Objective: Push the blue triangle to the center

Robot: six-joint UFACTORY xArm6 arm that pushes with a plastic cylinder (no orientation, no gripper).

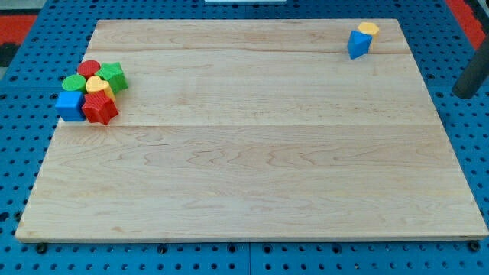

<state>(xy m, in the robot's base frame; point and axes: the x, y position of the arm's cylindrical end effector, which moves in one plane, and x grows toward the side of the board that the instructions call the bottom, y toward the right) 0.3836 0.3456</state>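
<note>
At the board's far left, six blocks sit bunched and touching: a blue cube [70, 105], a red star [99, 109], a green cylinder [74, 82], a yellow heart [98, 85], a red cylinder [89, 68] and a green star [114, 76]. None concerns us. The wooden board [252, 168] lies bare across its middle. At the far right corner stands the blue triangle [357, 43], touching a yellow block [368, 30] just behind it. Our dark rod [472, 74] shows off the board's right edge; our tip is in view, and it holds nothing. We judge the best approach is from the triangle's far right side, pushing diagonally nearer and leftward, slipping between it and the yellow block.
</note>
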